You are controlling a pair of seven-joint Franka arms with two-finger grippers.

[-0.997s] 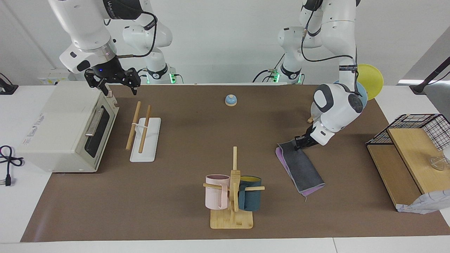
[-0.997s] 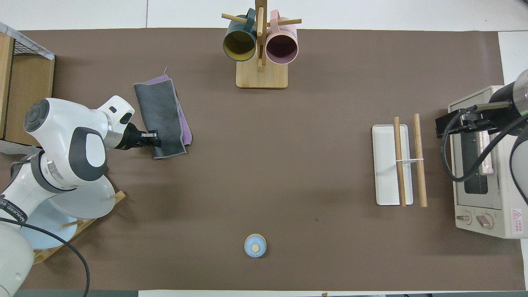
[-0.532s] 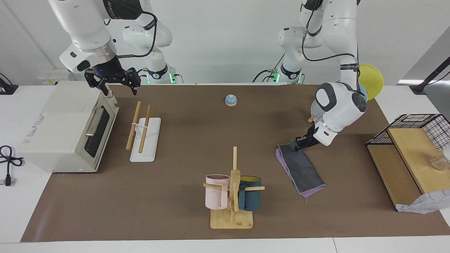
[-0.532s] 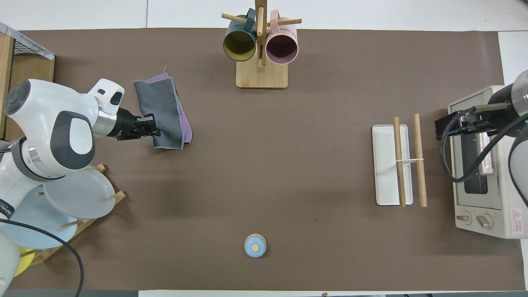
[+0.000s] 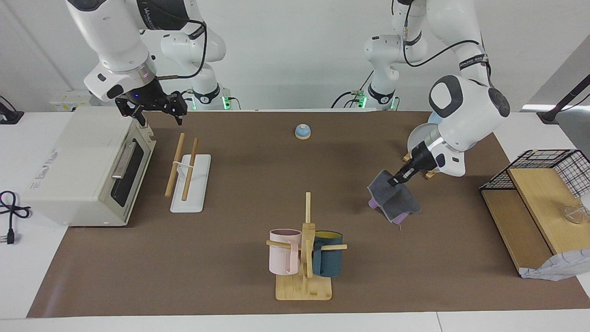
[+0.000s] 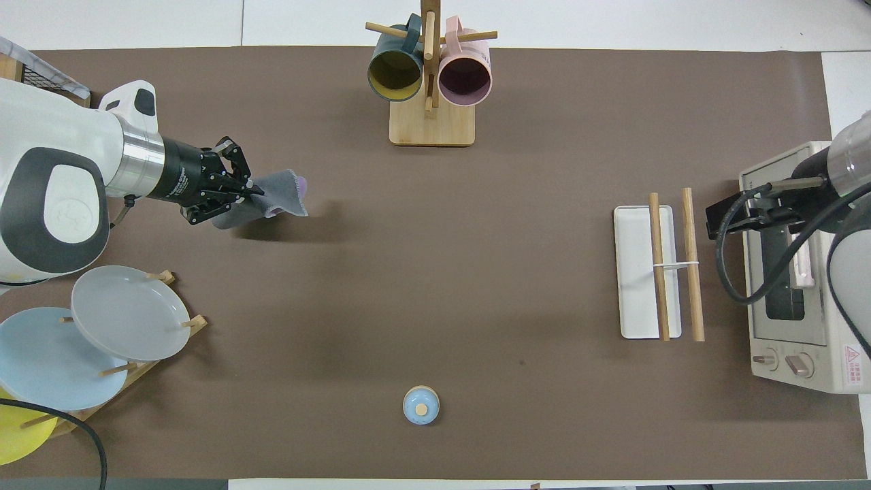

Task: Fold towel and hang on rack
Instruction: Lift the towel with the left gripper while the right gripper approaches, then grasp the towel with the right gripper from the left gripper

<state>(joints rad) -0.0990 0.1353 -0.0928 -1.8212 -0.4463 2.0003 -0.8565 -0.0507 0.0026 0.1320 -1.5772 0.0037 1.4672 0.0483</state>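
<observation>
The towel (image 5: pixel 394 199) (image 6: pixel 277 200), dark grey with a purple edge showing, hangs bunched from my left gripper (image 5: pixel 397 179) (image 6: pixel 250 193), which is shut on its upper corner above the brown mat, toward the left arm's end of the table. Whether its lower edge touches the mat I cannot tell. The rack (image 5: pixel 190 180) (image 6: pixel 638 273), two wooden rods on a white base, stands beside the toaster oven toward the right arm's end, with nothing on it. My right gripper (image 5: pixel 157 118) waits open in the air, over the oven's front corner next to the rack.
A mug tree (image 5: pixel 304 258) with a pink and a teal mug stands at the mat's edge farthest from the robots. A toaster oven (image 5: pixel 87 166), a small blue bell (image 5: pixel 303 132), a plate stand (image 6: pixel 102 340) with plates and a wire-and-wood shelf (image 5: pixel 530 207) ring the mat.
My left gripper has risen and swung away from the robots, pulling the towel up off the mat, where it lay flat. The right arm has barely shifted.
</observation>
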